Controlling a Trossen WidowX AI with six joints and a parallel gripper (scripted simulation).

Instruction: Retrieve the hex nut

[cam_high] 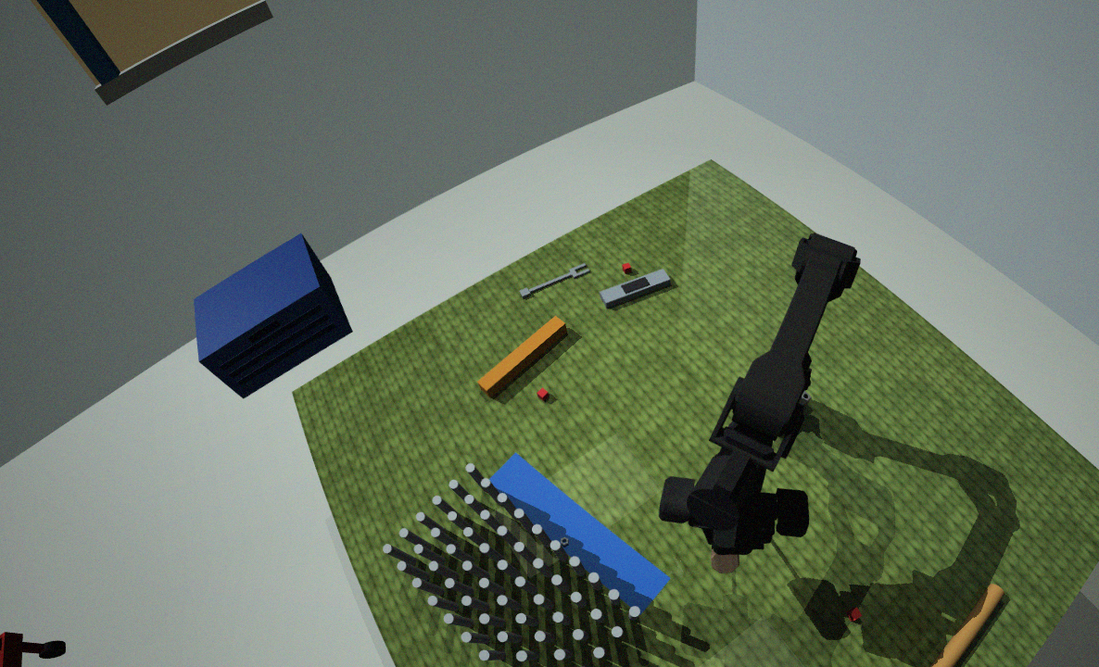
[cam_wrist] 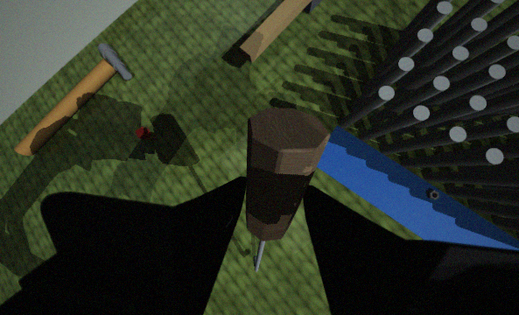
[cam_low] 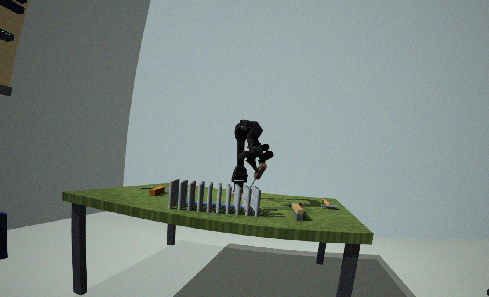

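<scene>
My gripper (cam_high: 727, 546) (cam_low: 259, 168) (cam_wrist: 275, 187) is shut on the brown wooden handle (cam_wrist: 287, 129) of a thin metal rod tool. The rod points down from the handle, and its lower end (cam_wrist: 257, 264) shows between the fingers in the wrist view. The tool is held above the table, beside the strip's end and outside the spacer field. The small hex nut (cam_high: 564, 540) (cam_wrist: 434, 194) lies on the blue taped strip (cam_high: 520, 476) (cam_wrist: 364, 184), close to its spacer-side edge. The metal spacers (cam_high: 501, 564) (cam_low: 201, 197) (cam_wrist: 478, 102) stand upright in rows.
A hammer (cam_wrist: 66, 105) (cam_low: 328, 206) and a wood-handled tool (cam_wrist: 277, 28) (cam_low: 297, 208) lie beyond the field's end. A red cube (cam_high: 854, 614) (cam_wrist: 143, 132) lies near the hammer. An orange block (cam_high: 523, 357), a wrench (cam_high: 555, 281) and a grey bar (cam_high: 636, 286) lie further off.
</scene>
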